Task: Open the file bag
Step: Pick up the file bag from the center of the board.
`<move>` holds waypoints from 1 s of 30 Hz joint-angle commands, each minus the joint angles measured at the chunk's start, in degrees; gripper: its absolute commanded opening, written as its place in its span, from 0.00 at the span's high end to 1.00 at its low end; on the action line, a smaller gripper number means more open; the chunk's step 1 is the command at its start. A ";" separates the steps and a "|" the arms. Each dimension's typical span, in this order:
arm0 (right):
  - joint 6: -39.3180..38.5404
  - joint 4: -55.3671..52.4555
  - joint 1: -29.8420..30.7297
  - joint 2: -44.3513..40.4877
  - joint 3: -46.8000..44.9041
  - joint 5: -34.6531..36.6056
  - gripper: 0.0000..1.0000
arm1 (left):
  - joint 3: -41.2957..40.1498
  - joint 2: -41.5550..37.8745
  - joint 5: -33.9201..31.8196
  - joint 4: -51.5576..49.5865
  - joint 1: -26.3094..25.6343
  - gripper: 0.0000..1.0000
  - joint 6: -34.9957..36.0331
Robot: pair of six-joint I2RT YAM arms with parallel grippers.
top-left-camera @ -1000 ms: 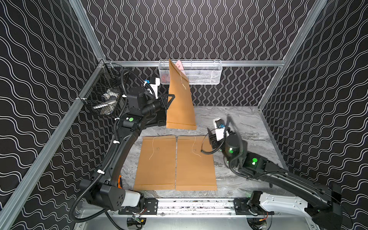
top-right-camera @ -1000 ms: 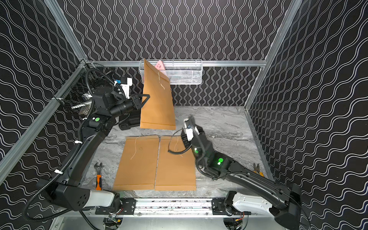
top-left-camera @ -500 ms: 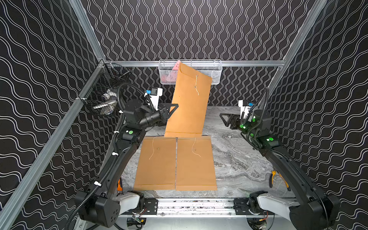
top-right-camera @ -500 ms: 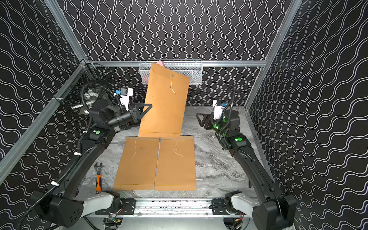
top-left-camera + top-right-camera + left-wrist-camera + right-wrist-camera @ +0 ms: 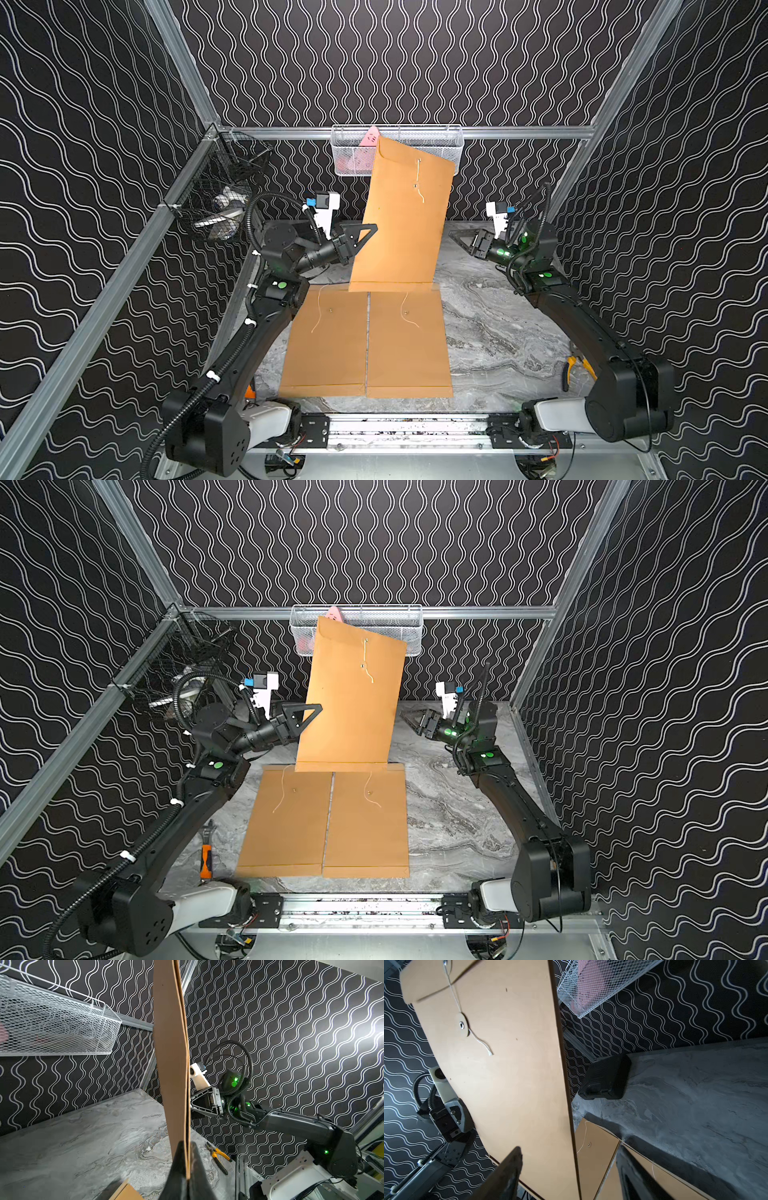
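A brown file bag [image 5: 401, 232] [image 5: 351, 704] stands upright in the air above the table's far half, its face turned to the front. Its string [image 5: 418, 174] runs between the two buttons near the top, with a loose tail below; the flap [image 5: 436, 978] lies down. My left gripper [image 5: 360, 243] [image 5: 187, 1144] is shut on the bag's left edge, low down. My right gripper [image 5: 455, 240] [image 5: 568, 1148] is open just right of the bag's right edge [image 5: 566, 1084], which lines up with the gap between the fingers without touching them.
Two more brown file bags [image 5: 328, 336] [image 5: 407, 340] lie flat side by side under the held one. A white mesh basket [image 5: 449, 145] hangs on the back wall, a black wire basket [image 5: 195, 183] on the left. Pliers [image 5: 575, 365] lie at the right; a black box [image 5: 606, 1078] sits at the back.
My right gripper moved away from over the flat bags, swung back to the held bag's right side and opened wider. My left gripper turned the held bag to face the front.
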 commanded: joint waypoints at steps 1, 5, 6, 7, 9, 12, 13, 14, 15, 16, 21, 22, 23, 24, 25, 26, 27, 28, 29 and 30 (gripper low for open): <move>2.49 6.61 0.28 1.40 1.41 -3.16 0.28 | -0.56 0.24 0.98 6.36 -0.76 1.00 -2.16; 2.49 7.39 1.00 3.21 3.26 -4.11 0.28 | -1.21 0.39 0.46 7.01 -2.46 1.00 -2.07; 2.54 7.70 1.17 3.48 3.24 -4.29 0.28 | -1.31 0.40 0.32 6.85 -2.98 1.00 -1.87; 2.26 7.57 1.39 3.64 3.24 -4.18 0.28 | -1.40 0.40 0.37 6.75 -3.38 1.00 -1.77; 1.49 6.66 1.62 4.03 5.43 -4.35 0.28 | -1.76 0.62 0.05 7.06 -4.06 1.00 -1.77; 2.00 7.98 1.71 4.21 5.70 -5.25 0.28 | -2.25 0.93 -0.27 7.19 -4.70 1.00 -1.64; 2.20 8.40 1.79 4.21 5.78 -5.44 0.28 | -2.44 1.00 -0.40 7.18 -4.73 1.00 -1.52; 2.19 8.54 1.83 4.13 5.78 -5.78 0.29 | -2.62 1.12 -0.48 7.19 -4.88 1.00 -1.41; 2.43 9.09 1.86 4.04 5.72 -6.05 0.29 | -2.95 1.24 -0.72 7.42 -4.89 1.00 -1.55; 2.58 9.49 1.89 4.04 5.70 -6.31 0.30 | -3.22 1.36 -0.80 7.90 -4.91 1.00 -1.74; 3.51 10.57 1.97 3.56 5.54 -7.30 0.38 | -3.77 2.04 -1.99 7.95 -4.94 1.00 -1.42; 3.65 10.85 1.96 3.36 5.36 -7.38 0.41 | -3.70 2.03 -2.48 7.02 -4.91 1.00 -0.66; 3.69 11.09 1.95 3.01 5.05 -7.31 0.44 | -3.60 2.07 -3.02 5.70 -4.97 1.00 0.06; 3.62 10.94 1.97 2.74 4.92 -7.30 0.49 | -3.60 2.17 -3.39 4.74 -4.90 1.00 0.63; 3.51 10.68 1.97 2.49 4.91 -7.35 0.56 | -3.60 2.27 -3.89 4.25 -4.90 1.00 0.93; 3.17 10.29 1.97 2.29 4.91 -7.39 0.63 | -3.52 2.45 -4.23 3.67 -4.93 1.00 1.26; 2.86 9.82 1.97 2.11 4.91 -7.47 0.71 | -3.45 2.75 -4.54 3.30 -4.94 1.00 1.46; 2.51 9.53 1.97 1.85 4.82 -7.61 0.79 | -3.51 3.01 -4.73 3.24 -4.93 1.00 1.59; 2.30 9.35 1.97 1.60 4.82 -7.80 0.85 | -3.60 3.15 -5.03 3.28 -4.90 1.00 1.59; 1.99 9.05 1.95 1.45 4.82 -8.04 0.89 | -3.68 3.37 -5.28 3.00 -4.91 0.97 1.65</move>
